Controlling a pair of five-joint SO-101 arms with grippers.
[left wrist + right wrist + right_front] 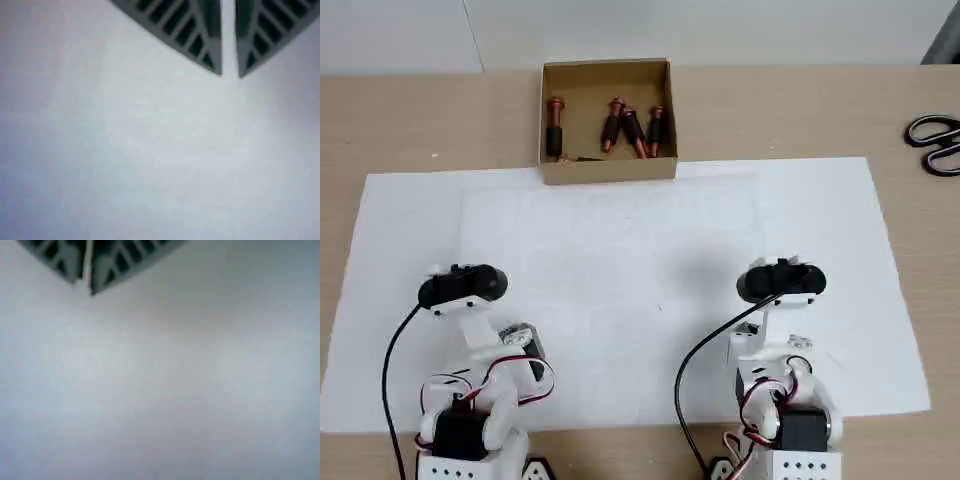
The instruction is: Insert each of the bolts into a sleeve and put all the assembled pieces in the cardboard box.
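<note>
Left claw (230,75) and right claw (84,287) both nearly closed, empty; scissors (933,142) cut off at the edge.

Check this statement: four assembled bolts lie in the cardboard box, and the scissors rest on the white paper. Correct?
No. The high view shows the scissors on the bare wooden table, beside the white paper; the four assembled bolts do lie in the cardboard box.

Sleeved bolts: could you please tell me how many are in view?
4, inside the cardboard box: one sleeved bolt near its left wall, three more clustered toward its right.
</note>
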